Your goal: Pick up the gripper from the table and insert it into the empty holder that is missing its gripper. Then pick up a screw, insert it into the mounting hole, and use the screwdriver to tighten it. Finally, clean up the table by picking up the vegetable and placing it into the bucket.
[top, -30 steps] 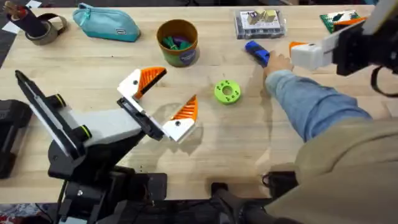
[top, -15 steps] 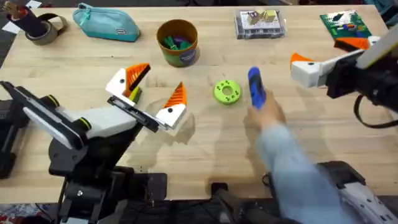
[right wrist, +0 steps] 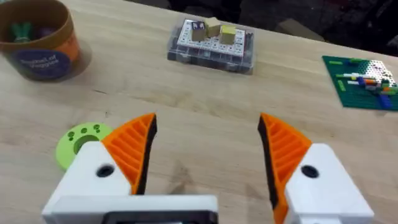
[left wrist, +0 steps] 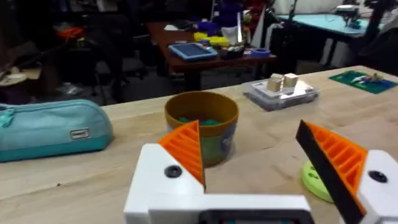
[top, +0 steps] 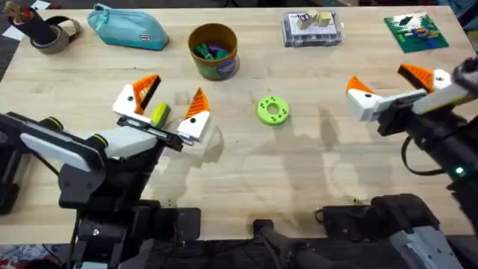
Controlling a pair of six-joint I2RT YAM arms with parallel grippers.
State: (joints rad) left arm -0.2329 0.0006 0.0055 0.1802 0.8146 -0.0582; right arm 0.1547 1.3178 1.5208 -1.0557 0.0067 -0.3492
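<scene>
The yellow-green vegetable lies on the table beneath the two orange-padded fingers of my left gripper, which is open above it without touching it. Behind it stands the tan bucket with coloured items inside, also seen as the bucket ahead of the left gripper. At the right side, my right gripper hangs open over bare table, holding nothing. From the right gripper the bucket sits far off. The screwdriver, the screw, the holder and the loose gripper are out of view.
A round green disc with holes lies mid-table. A teal pouch and a tape roll sit at the back left. At the back right are a clear parts box and a green board.
A person's arm holding the blue screwdriver has pulled back out of view, taking it along. My left gripper shifted left above the vegetable. The right gripper has swung so both fingers show.
</scene>
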